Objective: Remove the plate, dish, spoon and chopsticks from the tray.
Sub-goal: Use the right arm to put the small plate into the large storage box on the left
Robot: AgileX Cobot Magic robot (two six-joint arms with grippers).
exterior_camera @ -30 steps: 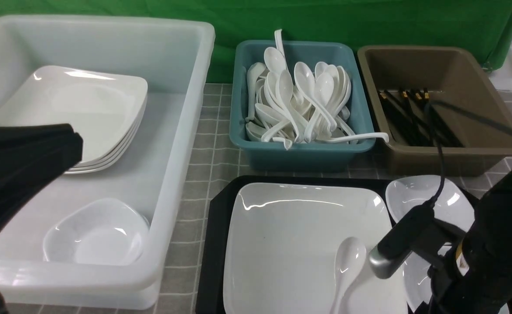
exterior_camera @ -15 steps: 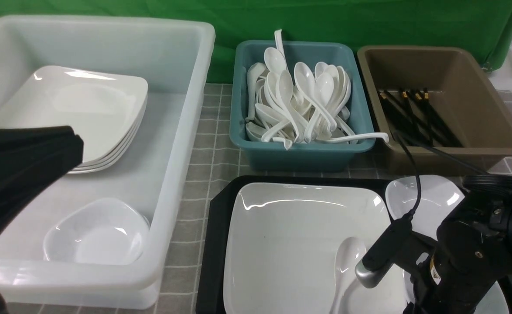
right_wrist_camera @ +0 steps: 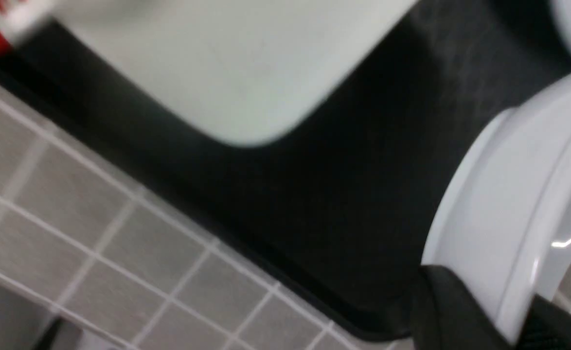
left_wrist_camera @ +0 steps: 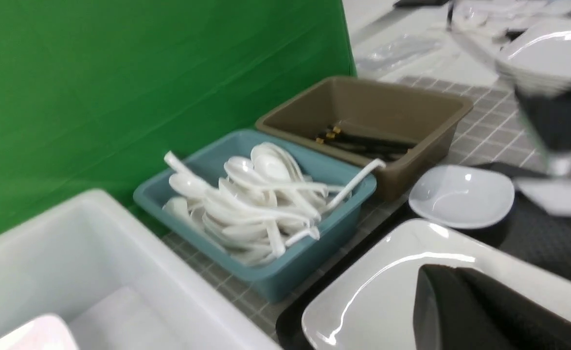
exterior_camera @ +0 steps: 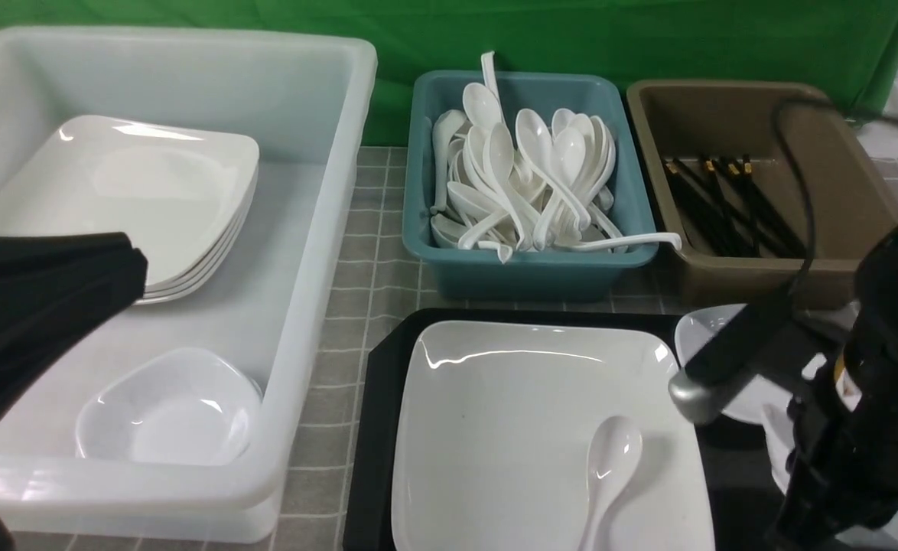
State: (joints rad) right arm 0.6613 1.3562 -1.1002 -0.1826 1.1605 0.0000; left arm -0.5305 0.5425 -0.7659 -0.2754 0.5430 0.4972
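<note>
Step in hand, as we judge it: clearing one small dish. The right gripper [right_wrist_camera: 502, 323] is closed down on the rim of the dish [right_wrist_camera: 499, 204], one finger either side of the wall. The dish hangs tilted and looks to be off the floor of the tray [exterior_camera: 376, 428], toward its near right side. The left gripper [exterior_camera: 131, 268] is closed with nothing in it, poised over the white bin [exterior_camera: 326, 229]. On the tray are the plate [exterior_camera: 510, 428], with the spoon [exterior_camera: 610, 467] lying in it, and a second dish [exterior_camera: 697, 333] at the far right corner. The only chopsticks [exterior_camera: 732, 207] we see lie in the brown bin [exterior_camera: 862, 252]; none are visible on the tray. Next, we think: carry the dish leftward to the white bin, where a like dish [exterior_camera: 170, 405] lies. A rim pinch on glossy ware may slip, so travel should be slow, passing high over plate and spoon.
</note>
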